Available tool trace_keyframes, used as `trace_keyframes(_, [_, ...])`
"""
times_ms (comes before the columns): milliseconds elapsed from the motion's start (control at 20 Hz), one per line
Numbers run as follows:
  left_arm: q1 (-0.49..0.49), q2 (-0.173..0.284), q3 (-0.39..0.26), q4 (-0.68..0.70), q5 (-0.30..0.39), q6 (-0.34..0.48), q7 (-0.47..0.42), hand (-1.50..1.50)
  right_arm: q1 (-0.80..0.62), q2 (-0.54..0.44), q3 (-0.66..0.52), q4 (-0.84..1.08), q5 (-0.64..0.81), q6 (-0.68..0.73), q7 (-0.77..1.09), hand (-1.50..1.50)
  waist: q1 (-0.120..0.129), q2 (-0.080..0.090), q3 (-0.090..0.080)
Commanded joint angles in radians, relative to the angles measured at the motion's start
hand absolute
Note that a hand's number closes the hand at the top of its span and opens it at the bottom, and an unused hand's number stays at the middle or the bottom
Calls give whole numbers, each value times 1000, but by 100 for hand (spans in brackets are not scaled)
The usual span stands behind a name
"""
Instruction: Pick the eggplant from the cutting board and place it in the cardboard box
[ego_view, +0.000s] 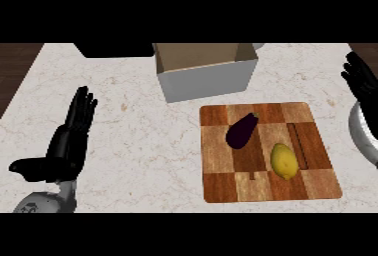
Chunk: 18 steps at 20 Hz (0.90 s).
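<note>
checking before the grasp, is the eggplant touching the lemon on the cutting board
Apart. The head view shows bare board between the eggplant and the lemon.

The right hand (360, 75) was cut off by the view's right edge, so only part of its fingers showed. A dark object (114, 49) at the counter's far edge ran out of view and could not be identified. The cardboard box (207, 75) hid its own floor; its contents, perhaps none, stayed unseen.
</note>
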Motion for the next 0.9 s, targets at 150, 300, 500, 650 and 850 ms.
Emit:
trace_keyframes(150, [37,126,7,82,-79,-26,75,0,-121,179,-45,71,166,-401,18,-150,46,-6,-20])
trace_keyframes(300, [37,121,-5,92,-102,-2,84,0,26,-14,32,240,373,-383,139,-150,30,53,-50])
trace_keyframes(500, [68,146,-20,119,-111,-27,114,0,-36,279,-67,231,451,-890,170,-150,39,-2,-23])
trace_keyframes(650, [79,142,-29,106,-121,-21,137,0,-59,408,2,237,588,-1083,170,-150,35,-12,-22])
trace_keyframes(850, [59,121,-30,114,-151,10,180,0,-75,424,128,337,829,-949,443,-150,16,-15,-25])
